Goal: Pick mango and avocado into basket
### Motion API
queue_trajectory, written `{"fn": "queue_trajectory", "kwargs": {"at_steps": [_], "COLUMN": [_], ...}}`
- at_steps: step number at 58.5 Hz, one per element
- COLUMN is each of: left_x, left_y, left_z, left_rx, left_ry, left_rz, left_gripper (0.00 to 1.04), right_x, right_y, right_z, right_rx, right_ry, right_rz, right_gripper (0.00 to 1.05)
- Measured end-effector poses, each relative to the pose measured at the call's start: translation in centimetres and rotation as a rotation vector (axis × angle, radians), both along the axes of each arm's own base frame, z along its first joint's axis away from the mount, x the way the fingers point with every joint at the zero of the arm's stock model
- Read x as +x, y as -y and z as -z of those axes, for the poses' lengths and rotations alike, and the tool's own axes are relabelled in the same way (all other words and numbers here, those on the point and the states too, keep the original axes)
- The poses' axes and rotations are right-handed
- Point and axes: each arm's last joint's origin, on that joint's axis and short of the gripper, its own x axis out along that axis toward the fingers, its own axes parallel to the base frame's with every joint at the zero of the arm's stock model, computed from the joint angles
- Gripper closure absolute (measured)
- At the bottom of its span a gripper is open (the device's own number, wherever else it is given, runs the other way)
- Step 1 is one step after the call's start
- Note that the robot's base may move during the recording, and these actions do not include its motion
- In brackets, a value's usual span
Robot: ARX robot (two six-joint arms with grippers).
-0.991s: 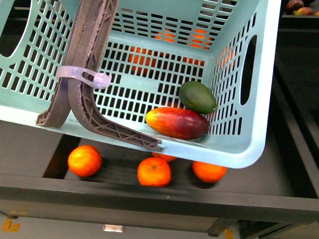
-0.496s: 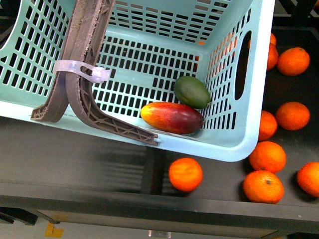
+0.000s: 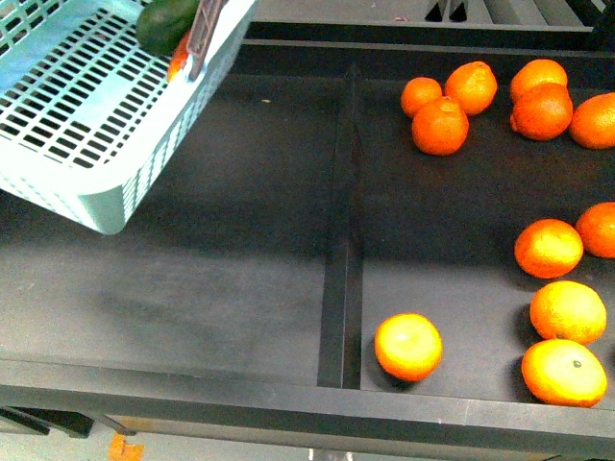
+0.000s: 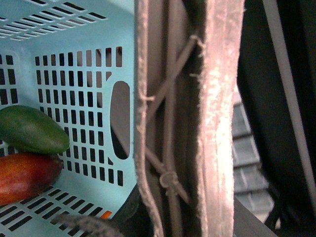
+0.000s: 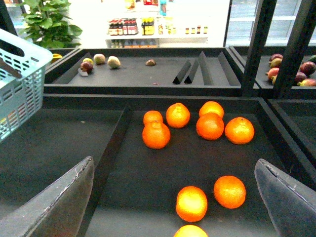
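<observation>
Change: the basket [image 3: 91, 144] sat in the middle of the front view half a second ago; now it is up at the left, oranges spread beside it.
Front view: avocado [image 3: 165, 23] inside the basket near its handle [image 3: 204, 34]; an orange sliver beside it is probably the mango. Nearest orange [image 3: 408, 347] lies well apart from the basket.
Left wrist view: avocado [image 4: 30, 129] touches mango [image 4: 27, 177] against the basket wall [image 4: 89, 29]; handle [image 4: 187, 118] fills the view; left gripper hidden, state cannot be told.
Right wrist view: right gripper [image 5: 173, 205] wide open, empty, over the oranges.
Handling: both fruits look smooth, firm, bruisable; grasp them across the middle.
</observation>
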Motion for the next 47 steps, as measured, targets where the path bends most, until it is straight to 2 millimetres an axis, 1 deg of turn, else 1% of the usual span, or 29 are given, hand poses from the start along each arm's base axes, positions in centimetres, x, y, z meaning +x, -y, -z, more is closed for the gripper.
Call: {"fn": "queue_trajectory", "kwargs": {"at_steps": [2,5,8,11,13,21,26,33,47], "left_x": [0.8,1.5,2.3,3.0,3.5,4.8,5.4,6.3,7.2], "left_y": [-0.6,-1.1,-1.7,-2.0,-2.2,-2.0,-1.8,-1.6,-1.5], "left_z": [0.1,0.5,1.5,2.7,3.9,7.6,9.2,10.6,12.2], "left_rx": [-0.054,-0.101,-0.152,-0.187,-0.212,-0.276,-0.307,-0.332,-0.351], "left_ry": [0.008,0.009,0.001,-0.017,-0.037,-0.119,-0.164,-0.196,-0.192], "left_rz": [-0.044,-0.078,-0.112,-0.13,-0.141,-0.142,-0.123,-0.107,-0.106], "left_gripper": [0.9,0.9,0.9,0.9,0.9,0.9,0.9,0.9,0.9], "right_x": [0.0,0.0,0.0,0.0,0.0,0.0,0.0,0.0,0.0], "right_y": [0.0,0.0,0.0,0.0,0.0,0.0,0.0,0.0,0.0], "right_z": [0.0,0.0,0.0,0.0,0.0,0.0,0.0,0.0,0.0], "right_rx": [0.0,0.0,0.0,0.0,0.0,0.0,0.0,0.0,0.0], "right_ry": [0.0,0.0,0.0,0.0,0.0,0.0,0.0,0.0,0.0], "right_rz": [0.0,-0.001,-0.001,-0.001,0.0,0.0,0.0,0.0,0.0], "right_gripper": [0.09,0.09,0.09,0.09,0.09,0.09,0.09,0.09,0.09]}}
